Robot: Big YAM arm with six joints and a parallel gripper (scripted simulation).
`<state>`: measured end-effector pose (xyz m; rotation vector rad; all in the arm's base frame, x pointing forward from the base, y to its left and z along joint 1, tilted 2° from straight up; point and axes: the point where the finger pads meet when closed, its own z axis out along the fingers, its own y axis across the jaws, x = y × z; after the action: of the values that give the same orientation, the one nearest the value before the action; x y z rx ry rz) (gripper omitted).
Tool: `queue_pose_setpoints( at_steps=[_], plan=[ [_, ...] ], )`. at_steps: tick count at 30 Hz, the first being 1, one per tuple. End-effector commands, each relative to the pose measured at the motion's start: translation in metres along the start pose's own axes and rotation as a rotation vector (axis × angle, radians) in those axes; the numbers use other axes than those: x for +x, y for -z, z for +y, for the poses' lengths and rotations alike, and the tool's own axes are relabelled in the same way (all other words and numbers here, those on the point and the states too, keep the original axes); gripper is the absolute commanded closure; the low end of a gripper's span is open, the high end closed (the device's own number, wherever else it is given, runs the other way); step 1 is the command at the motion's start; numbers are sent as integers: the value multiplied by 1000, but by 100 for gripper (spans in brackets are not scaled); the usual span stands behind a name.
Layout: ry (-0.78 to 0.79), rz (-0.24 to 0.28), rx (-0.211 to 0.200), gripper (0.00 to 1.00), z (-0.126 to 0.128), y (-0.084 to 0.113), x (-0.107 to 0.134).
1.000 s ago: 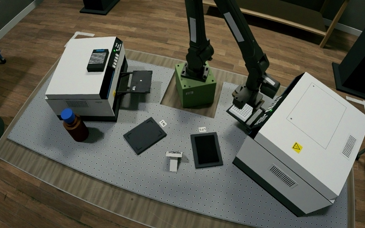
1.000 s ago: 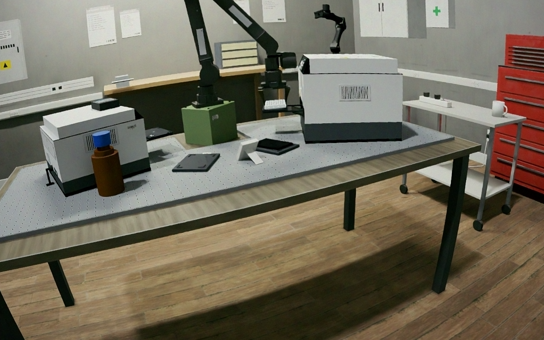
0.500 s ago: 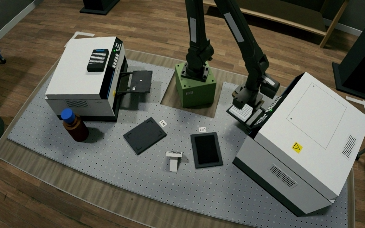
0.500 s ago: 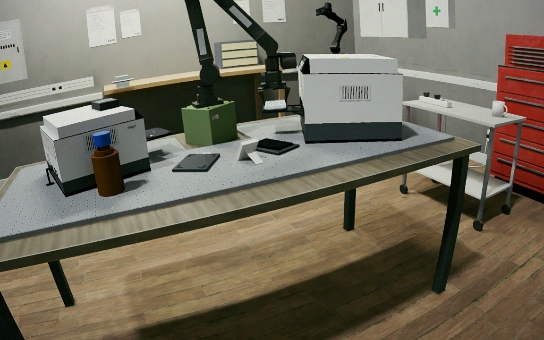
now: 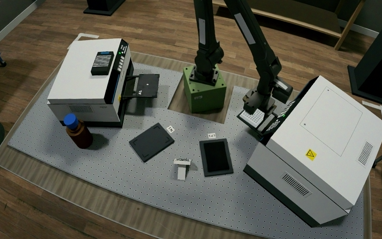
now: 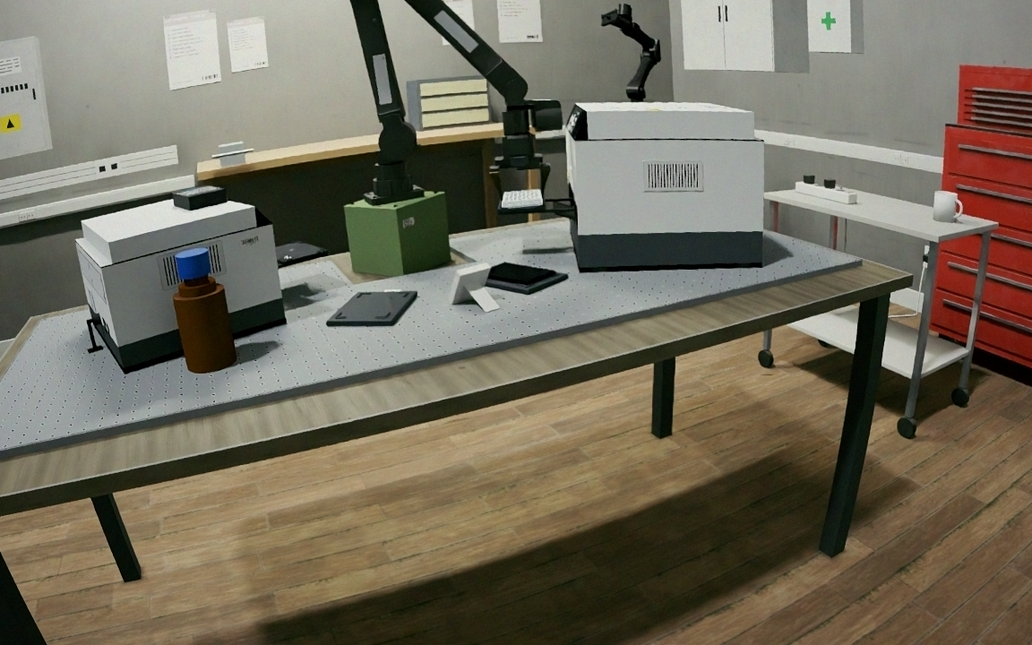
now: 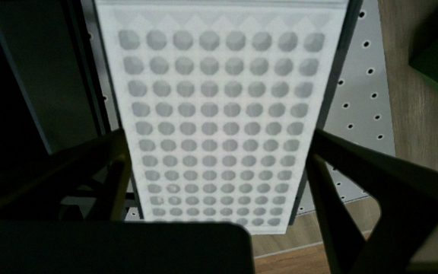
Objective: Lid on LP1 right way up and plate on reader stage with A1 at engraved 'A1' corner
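The white well plate [image 5: 253, 117] [image 6: 521, 197] [image 7: 219, 137] shows its bare wells and is uncovered. It is level at the reader's stage [image 5: 247, 123] [image 6: 513, 210], directly over it; I cannot tell whether it touches. My gripper [image 5: 258, 114] [image 6: 521, 185] [image 7: 218, 137] points down, its fingers against the plate's two long sides, shut on it. Well A1 and the stage's engraving cannot be made out. A glossy black lid [image 5: 216, 156] [image 6: 526, 273] lies flat inside LP1 [image 5: 230, 169]. The dispenser's stage [image 5: 150, 82], engraved A1, holds nothing.
The reader [image 5: 332, 113] [image 6: 664, 184] stands right beside the arm's wrist. The dispenser [image 5: 88, 71] [image 6: 175, 272] and the blue-capped bottle [image 5: 79, 135] [image 6: 205, 321] stand at the left. N1 [image 5: 151, 142] [image 6: 372, 307] and a small white stand [image 5: 181, 169] [image 6: 469, 284] are at mid-deck.
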<state>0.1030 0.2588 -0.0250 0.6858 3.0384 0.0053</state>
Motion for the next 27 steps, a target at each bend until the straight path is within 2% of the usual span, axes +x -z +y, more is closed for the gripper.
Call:
queue_pose_setpoints(
  at_steps=[1,27],
  plan=[
    [1,-4,9,14,-1,-11,-1],
    [1,-5,17,14,-5,-16,-1]
  ],
)
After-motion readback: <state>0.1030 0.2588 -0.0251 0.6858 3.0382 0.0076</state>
